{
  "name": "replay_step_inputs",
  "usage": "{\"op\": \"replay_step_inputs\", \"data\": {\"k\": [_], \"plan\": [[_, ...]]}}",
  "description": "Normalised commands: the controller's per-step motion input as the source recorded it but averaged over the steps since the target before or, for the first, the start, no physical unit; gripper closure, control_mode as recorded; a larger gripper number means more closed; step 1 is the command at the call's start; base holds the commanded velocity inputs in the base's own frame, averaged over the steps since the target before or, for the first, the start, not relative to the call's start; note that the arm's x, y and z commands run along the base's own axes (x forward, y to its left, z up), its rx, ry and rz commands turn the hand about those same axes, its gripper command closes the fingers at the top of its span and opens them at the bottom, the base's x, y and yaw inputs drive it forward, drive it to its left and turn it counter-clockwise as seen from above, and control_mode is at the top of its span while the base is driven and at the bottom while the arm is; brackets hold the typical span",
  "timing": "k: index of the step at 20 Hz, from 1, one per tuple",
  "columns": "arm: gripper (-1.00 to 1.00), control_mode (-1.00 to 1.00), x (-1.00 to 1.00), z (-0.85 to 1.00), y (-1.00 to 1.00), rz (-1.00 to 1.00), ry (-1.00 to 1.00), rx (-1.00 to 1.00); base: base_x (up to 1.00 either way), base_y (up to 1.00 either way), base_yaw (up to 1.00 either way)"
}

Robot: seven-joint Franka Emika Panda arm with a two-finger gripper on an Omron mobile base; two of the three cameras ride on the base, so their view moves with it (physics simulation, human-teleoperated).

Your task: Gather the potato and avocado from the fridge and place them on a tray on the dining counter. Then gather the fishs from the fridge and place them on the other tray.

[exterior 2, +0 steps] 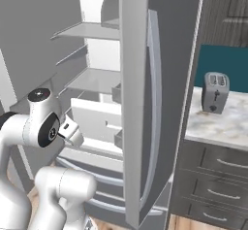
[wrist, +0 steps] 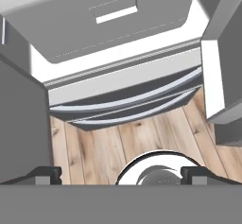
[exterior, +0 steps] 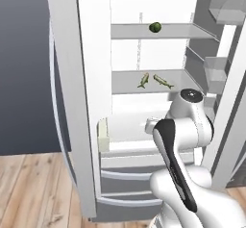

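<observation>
The fridge stands open in front of me, white and shelved inside. The avocado, small and dark green, sits on the upper shelf. The two fishs lie side by side on the shelf below it. My gripper is open and holds nothing. Its fingertips stand wide apart and point down at the lower drawers and the wood floor. The hand hangs low before the fridge, well below the fish shelf. The potato, both trays and the dining counter are out of view.
The left fridge door and the right door stand open on either side of the arm. A white bin juts out above the drawers. Right of the fridge, a silver toaster stands on a marbled counter.
</observation>
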Motion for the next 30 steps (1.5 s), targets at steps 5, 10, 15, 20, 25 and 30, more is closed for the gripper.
{"op": "replay_step_inputs", "data": {"k": [5,10,15,20,25,30], "plan": [[-1.0,1.0,0.0,0.0,0.0,0.0,0.0,0.0,0.18,0.32,-0.12],[-1.0,1.0,0.0,0.0,0.0,0.0,0.0,0.0,0.25,0.41,-0.15],[-1.0,1.0,0.0,0.0,0.0,0.0,0.0,0.0,0.29,0.03,-0.07],[-1.0,1.0,0.0,0.0,0.0,0.0,0.0,0.0,0.2,0.0,-0.16],[-1.0,1.0,0.0,0.0,0.0,0.0,0.0,0.0,0.16,0.0,-0.13],[-1.0,-1.0,0.0,0.09,0.0,-0.07,0.0,0.0,0.0,0.0,-0.02]]}}
